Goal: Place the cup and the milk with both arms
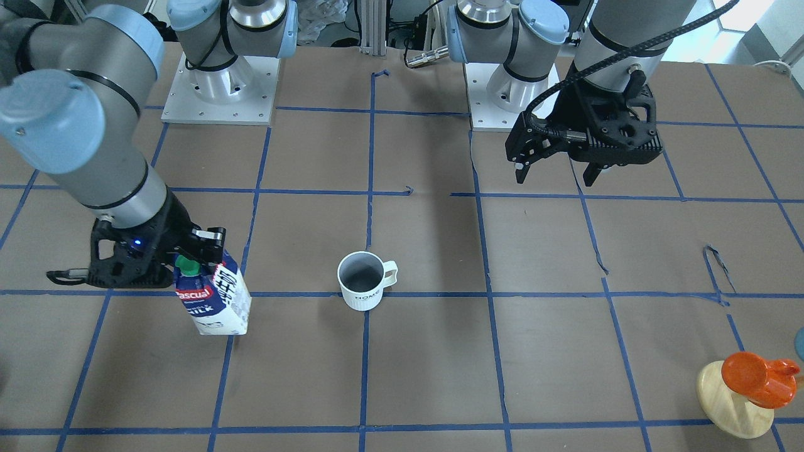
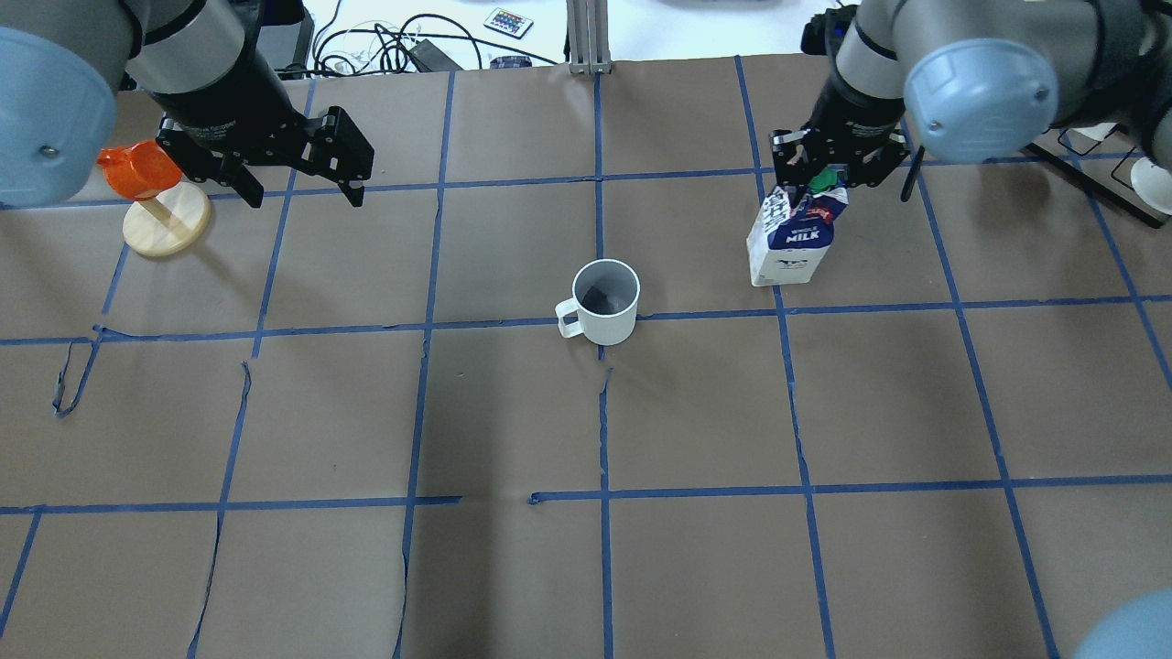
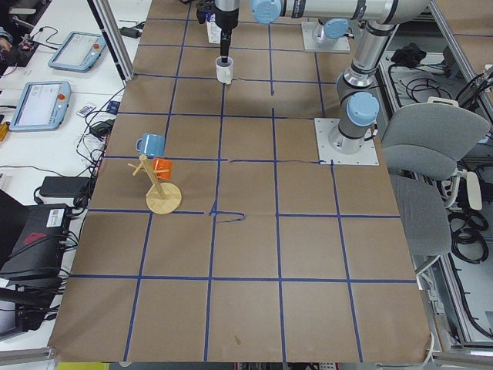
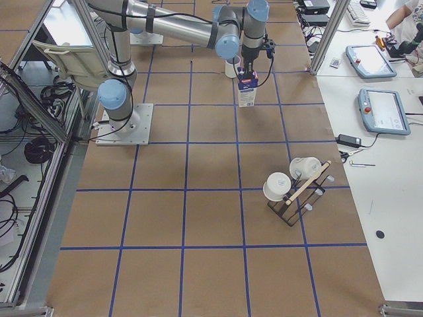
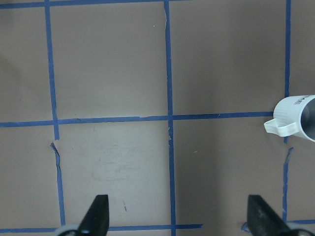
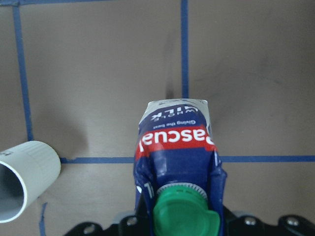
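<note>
Right hand [image 2: 829,169]: closed on the gabled top of the milk [image 2: 789,245], beside its green cap (a top grip likely keeps the carton upright). Its base is at or just above the counter [image 2: 824,567]; cannot tell which.
Cup [image 2: 606,300]: upright near mid-counter, handle toward the robot's left, well apart from the carton.
Left hand [image 2: 302,190]: wide open, holding nothing, raised, well away from the orange cup [image 2: 137,169].
Room: bare counter between cup and carton; nearer edge well off.
</note>
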### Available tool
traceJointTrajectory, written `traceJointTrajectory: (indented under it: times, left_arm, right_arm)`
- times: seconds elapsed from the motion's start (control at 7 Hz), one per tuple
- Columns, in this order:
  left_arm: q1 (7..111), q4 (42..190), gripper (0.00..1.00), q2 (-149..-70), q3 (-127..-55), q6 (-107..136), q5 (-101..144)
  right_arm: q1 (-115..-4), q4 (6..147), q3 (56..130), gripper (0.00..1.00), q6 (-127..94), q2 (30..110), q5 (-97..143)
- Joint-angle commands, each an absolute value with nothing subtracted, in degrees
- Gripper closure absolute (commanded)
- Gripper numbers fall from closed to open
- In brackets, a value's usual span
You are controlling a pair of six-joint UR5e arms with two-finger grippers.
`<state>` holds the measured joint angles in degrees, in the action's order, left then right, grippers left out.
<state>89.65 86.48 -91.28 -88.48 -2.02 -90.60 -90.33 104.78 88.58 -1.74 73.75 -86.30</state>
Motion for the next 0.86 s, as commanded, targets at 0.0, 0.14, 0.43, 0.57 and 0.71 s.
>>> traceJointTrajectory:
  times: [0.0, 0.14, 0.43, 0.57, 0.71]
  left_arm:
    - [89.65, 86.48, 0.0, -91.14, -88.59, -2.02, -90.62]
    - [89.65, 86.48, 0.0, -91.23, -88.59, -2.02, -90.62]
    - [89.65, 86.48, 0.0, -91.14, -88.59, -2.02, -90.61]
    - [89.65, 86.48, 0.0, -91.14, -88.59, -2.02, -90.62]
    - [89.65, 86.48, 0.0, -91.14, -88.51, -2.02, -90.62]
  right_arm:
    - [-95.69, 105.12, 87.1, 0.59, -9.64, 71.19, -85.7]
    - [-96.76, 104.68, 87.27, 0.59, -11.15, 71.19, -85.61]
    - [-98.6, 104.41, 87.45, 0.59, -14.22, 71.1, -83.68]
    - [-98.87, 104.33, 87.8, 0.59, -14.5, 71.1, -83.58]
    - [-99.31, 104.85, 88.32, 0.59, -15.55, 71.1, -82.02]
